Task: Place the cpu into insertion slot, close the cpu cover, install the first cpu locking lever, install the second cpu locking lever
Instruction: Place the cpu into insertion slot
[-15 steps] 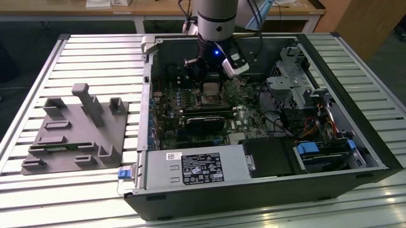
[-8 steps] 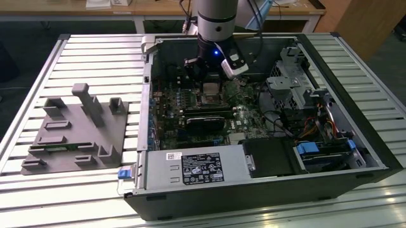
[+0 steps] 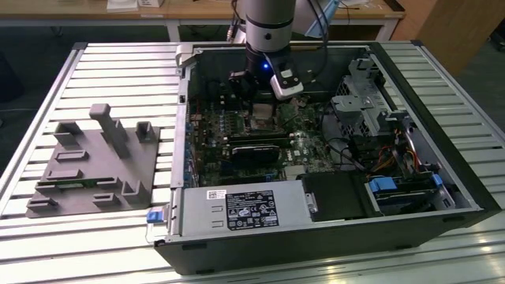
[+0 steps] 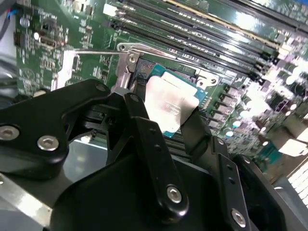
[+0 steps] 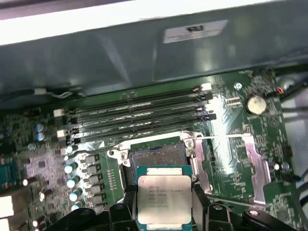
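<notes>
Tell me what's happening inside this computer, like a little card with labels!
place: open computer case
gripper: shut on the cpu, a finger on each side
cpu: silvery face up, held close to the socket, not in it
socket: empty
cpu cover: swung open beside the socket
memory slots: long black rows next to the socket

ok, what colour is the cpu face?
The cpu is silvery-grey, teal-green border; clearest in the first wrist view.
</notes>
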Tool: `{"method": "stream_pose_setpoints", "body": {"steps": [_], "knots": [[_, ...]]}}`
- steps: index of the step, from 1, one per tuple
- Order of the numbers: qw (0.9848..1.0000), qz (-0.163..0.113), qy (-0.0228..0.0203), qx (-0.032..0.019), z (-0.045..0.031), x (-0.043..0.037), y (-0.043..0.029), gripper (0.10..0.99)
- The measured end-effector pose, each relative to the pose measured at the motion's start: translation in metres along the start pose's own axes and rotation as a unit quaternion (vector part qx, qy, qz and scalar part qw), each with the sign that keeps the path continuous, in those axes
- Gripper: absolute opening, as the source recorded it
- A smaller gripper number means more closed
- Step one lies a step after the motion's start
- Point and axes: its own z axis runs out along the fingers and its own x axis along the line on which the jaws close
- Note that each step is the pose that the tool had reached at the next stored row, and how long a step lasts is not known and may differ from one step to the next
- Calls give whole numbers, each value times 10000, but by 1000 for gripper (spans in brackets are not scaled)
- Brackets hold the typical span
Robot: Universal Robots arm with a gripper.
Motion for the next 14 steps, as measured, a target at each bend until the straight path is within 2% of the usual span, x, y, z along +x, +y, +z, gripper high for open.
{"method": "stream_pose_setpoints", "body": {"steps": [4, 7, 11, 14], "knots": [[9994, 357, -15, 11, 5, 0, 0, 541], [9980, 628, -26, 19, 9, 0, 0, 541], [9952, 976, -41, 33, 12, 0, 0, 541], [9924, 1225, -53, 44, 14, 0, -1, 541]]}}
